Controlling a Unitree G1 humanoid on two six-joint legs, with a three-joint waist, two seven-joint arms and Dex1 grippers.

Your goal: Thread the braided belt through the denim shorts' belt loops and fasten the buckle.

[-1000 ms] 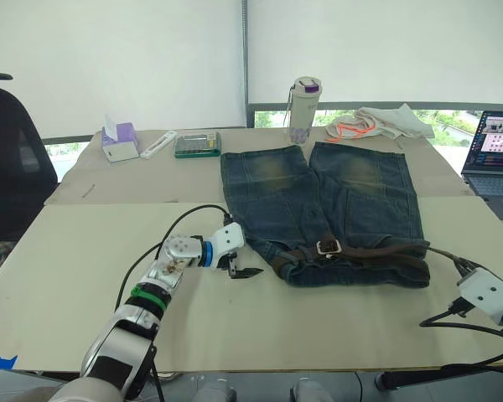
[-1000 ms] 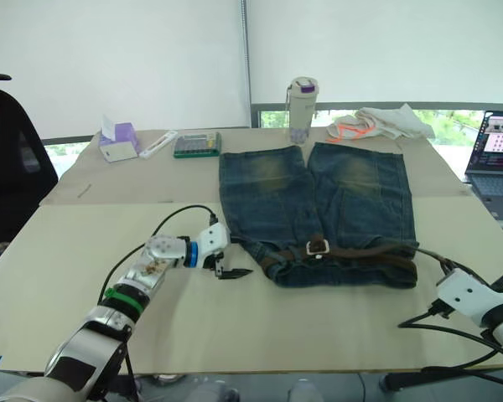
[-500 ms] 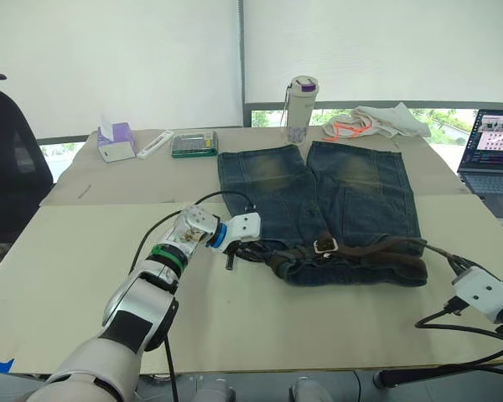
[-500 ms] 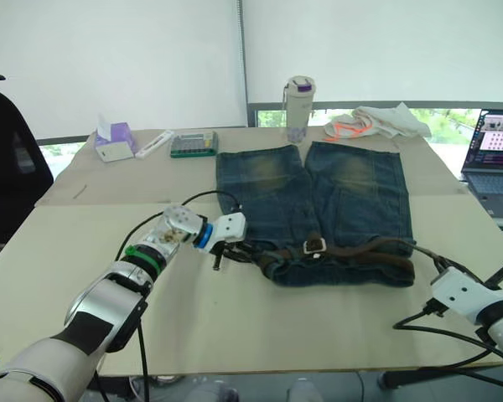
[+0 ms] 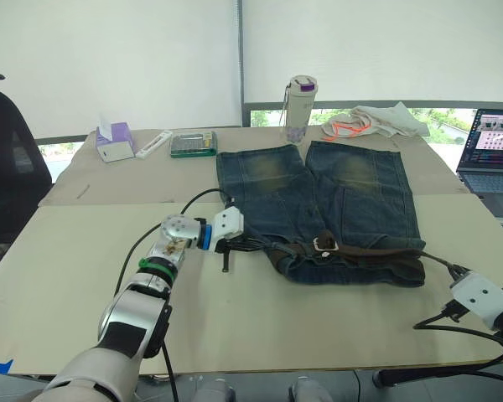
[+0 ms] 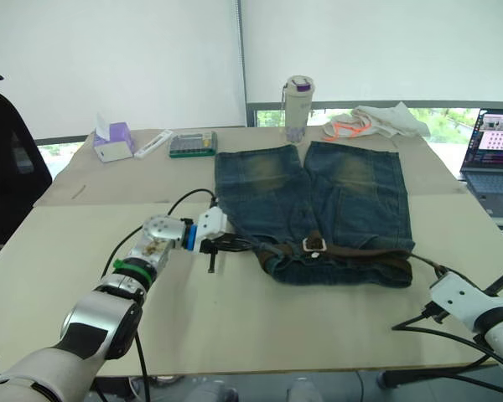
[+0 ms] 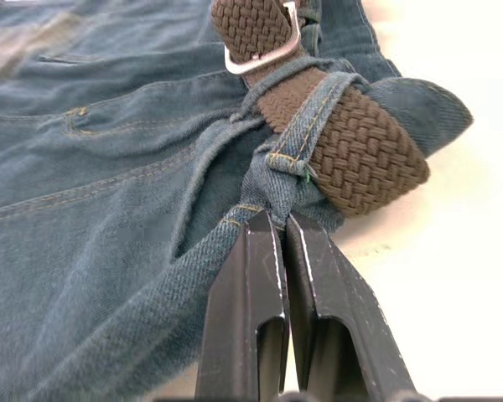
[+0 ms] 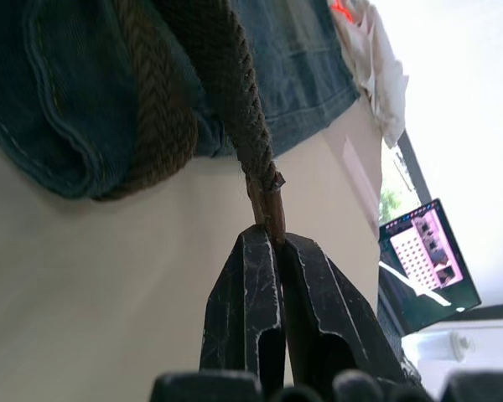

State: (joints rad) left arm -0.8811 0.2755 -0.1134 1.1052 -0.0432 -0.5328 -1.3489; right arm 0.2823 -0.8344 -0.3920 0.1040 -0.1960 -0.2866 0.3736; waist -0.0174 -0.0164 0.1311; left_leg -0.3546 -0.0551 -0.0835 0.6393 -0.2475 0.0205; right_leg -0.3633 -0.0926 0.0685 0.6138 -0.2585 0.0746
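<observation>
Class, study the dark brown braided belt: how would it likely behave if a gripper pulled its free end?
The dark brown braided belt is probably floppy: it curves and folds around the blue denim shorts. Its woven texture likely resists slipping; the right gripper pinches its tip. Pulling may drag the shorts along.

The left arm is silver-grey with green and blue rings, a white wrist block, black cables and a black two-fingered tool.
</observation>
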